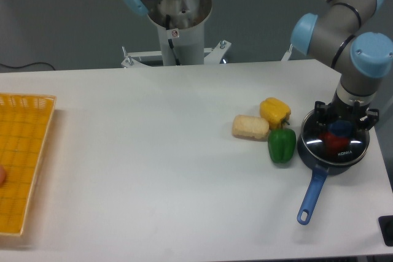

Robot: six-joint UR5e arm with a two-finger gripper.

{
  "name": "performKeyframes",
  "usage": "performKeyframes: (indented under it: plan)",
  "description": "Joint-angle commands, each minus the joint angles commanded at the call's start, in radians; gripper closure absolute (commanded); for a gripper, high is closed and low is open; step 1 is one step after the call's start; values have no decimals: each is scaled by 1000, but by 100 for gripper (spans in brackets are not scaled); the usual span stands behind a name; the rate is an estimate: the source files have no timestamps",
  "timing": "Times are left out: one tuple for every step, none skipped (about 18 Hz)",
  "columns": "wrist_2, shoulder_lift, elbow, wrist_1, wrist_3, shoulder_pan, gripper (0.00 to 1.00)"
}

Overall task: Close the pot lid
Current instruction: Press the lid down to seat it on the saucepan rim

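Clear glossy glass lid [334, 142], dark pot [319, 159], matt white table [153, 170]

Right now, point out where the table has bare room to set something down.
The widest bare stretch of the table runs between the yellow basket and the beige block. It is crowded at the right: yellow pepper, green pepper, the pot under the lid and gripper.

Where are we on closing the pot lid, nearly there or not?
Nearly there. Done: the lid lies over the pot, red item visible through the glass. In hand: the claw sits at the blue knob; whether it grips is unclear. Left: confirm the rim is seated flat, then release and lift away.
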Motion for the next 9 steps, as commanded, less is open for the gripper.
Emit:
performKeyframes:
  plan:
    - [0,0,0,0,0,0,45]
    - [0,-2,-2,0,0,0,45]
    - [0,-2,0,2,0,0,45]
    - [0,-2,0,2,2,0,45]
    - [0,-2,0,2,2,2,45]
    - [0,-2,0,2,2,2,45]
    - [0,-2,-2,2,3,3,45]
    - [0,-2,-2,2,3,3,45]
    - [0,-2,-2,3,3,3,45]
